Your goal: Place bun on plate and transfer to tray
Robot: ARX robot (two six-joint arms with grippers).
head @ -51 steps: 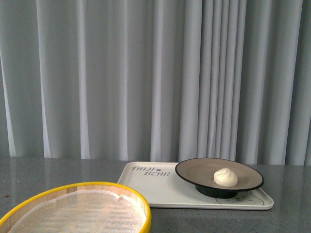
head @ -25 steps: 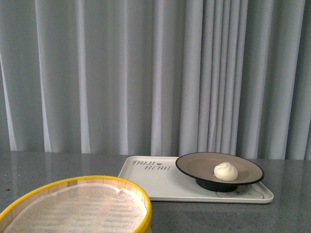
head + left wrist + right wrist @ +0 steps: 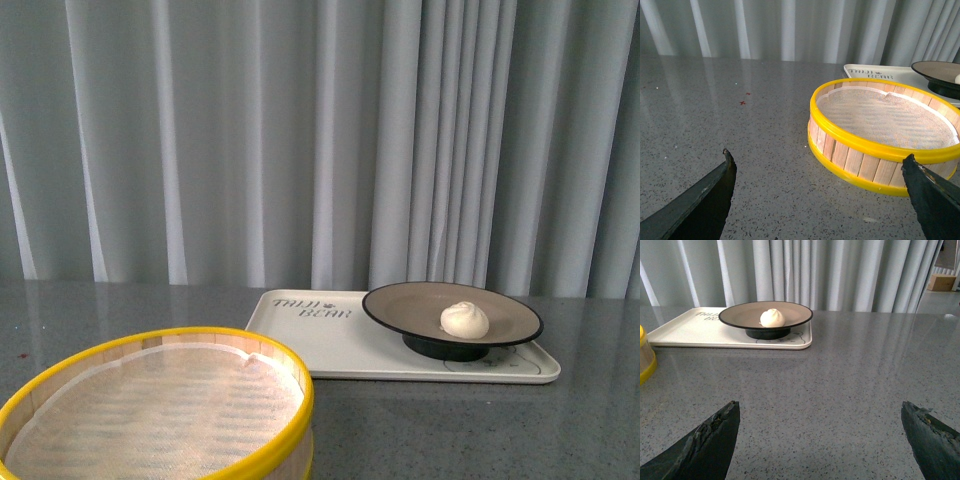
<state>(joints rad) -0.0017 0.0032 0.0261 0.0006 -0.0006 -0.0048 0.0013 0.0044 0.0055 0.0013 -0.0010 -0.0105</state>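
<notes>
Neither gripper showed in the front view, so from there you could not tell their state; what you had was the bun (image 3: 465, 320) sitting on the plate (image 3: 395, 310), a little right of the plate's centre, and the plate standing on the right end of the tray (image 3: 300, 345), with the steamer basket (image 3: 200, 345) near the tray's left front corner. You would have judged the bun soft, light and easily dented, so any hold belonged on the plate's black rim, which looked stiff and smooth, probably slippery. Its pleated top pointed up, and being round it had no long axis; the tray's long axis ran left to right across the table (image 3: 450, 430). In the left wrist view, your left gripper (image 3: 822, 192) stood wide open and empty, its fingertips (image 3: 725, 167) spread over bare table with the steamer basket just beyond them, and the tray and the plate's edge behind the basket. In the right wrist view, your right gripper (image 3: 822, 432) was likewise wide open with nothing in it, well apart from the tray (image 3: 685, 332), where the plate (image 3: 740, 316) carried the bun (image 3: 772, 318) upright. Judged from this, both placements looked done already.
</notes>
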